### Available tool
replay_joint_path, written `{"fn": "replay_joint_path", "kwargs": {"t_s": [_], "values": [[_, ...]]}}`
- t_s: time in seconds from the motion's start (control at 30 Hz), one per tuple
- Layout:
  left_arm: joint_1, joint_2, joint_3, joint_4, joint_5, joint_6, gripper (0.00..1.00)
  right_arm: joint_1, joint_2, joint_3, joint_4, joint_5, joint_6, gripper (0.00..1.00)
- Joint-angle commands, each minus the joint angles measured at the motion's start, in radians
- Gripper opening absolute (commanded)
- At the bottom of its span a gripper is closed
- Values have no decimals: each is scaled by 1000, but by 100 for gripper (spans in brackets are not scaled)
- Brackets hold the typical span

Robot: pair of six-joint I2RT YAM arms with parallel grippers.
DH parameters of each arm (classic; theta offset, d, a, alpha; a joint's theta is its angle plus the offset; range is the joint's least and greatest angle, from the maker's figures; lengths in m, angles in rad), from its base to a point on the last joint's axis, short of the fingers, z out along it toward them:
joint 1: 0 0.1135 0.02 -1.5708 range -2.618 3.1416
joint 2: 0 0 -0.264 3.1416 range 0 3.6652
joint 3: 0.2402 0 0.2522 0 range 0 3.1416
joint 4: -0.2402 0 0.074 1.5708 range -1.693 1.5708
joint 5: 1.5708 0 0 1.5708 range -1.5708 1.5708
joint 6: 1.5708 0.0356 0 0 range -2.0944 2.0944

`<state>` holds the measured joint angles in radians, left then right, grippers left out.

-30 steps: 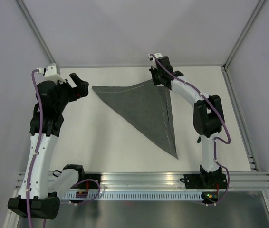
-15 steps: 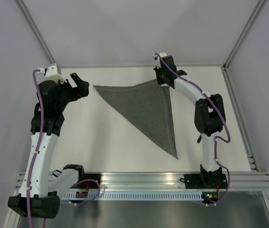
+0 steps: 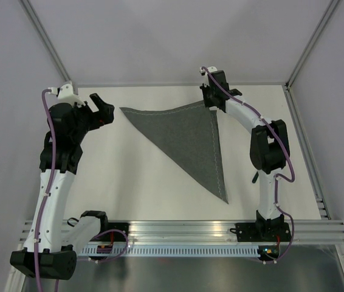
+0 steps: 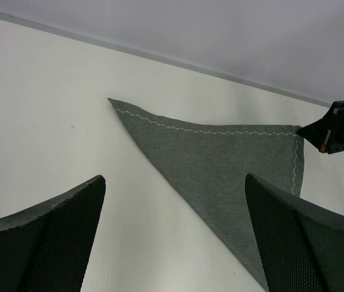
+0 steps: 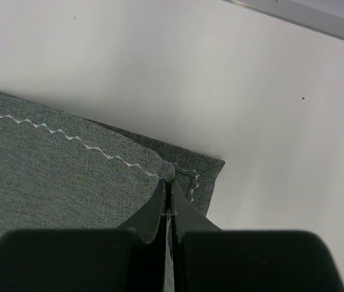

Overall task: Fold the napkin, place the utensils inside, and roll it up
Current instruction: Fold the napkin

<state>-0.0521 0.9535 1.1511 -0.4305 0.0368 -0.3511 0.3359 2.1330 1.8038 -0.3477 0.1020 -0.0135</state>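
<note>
- Looking down from the top camera, we see the dark grey fabric napkin (image 3: pixel 190 137) lying on the white table (image 3: pixel 129 176) as a triangle, folded corner to corner, with the top layer's far right corner held up.
- Its far edge runs across the table from a left corner to a right corner. Its right edge runs from there toward the near side and ends in a sharp tip close to the aluminium rail (image 3: pixel 220 226). The long folded edge slants between the left corner and that tip.
- We see a pale zigzag stitched line (image 4: pixel 208 131) just inside the far edge and the right edge.
- The right gripper (image 3: pixel 210 104) sits at the napkin's far right corner.
- In the right wrist view its two black fingers (image 5: pixel 157 210) are pressed together with no gap that we can make out, and the top layer's corner is nipped between their tips. The cloth puckers slightly there, and the corner of the lower layer shows just beyond, flat on the table.
- The left gripper (image 3: pixel 101 105) hangs over the far left of the table, near the napkin's left corner but apart from it.
- Its jaws stand wide apart and hold nothing. In the left wrist view we look between its two mesh-textured black pads (image 4: pixel 62 237) at the cloth beyond.
</note>
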Motion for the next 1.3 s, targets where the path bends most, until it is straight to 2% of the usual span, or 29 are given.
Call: {"fn": "replay_joint_path", "kwargs": {"t_s": [0.0, 1.1, 1.27], "values": [[3, 2, -7, 38, 25, -29, 100, -11, 21, 45, 6, 15, 4, 1], [3, 14, -33, 53, 31, -34, 100, -38, 96, 62, 4, 19, -11, 1], [3, 21, -51, 68, 32, -42, 100, -40, 105, 54, 3, 41, -8, 8]]}}
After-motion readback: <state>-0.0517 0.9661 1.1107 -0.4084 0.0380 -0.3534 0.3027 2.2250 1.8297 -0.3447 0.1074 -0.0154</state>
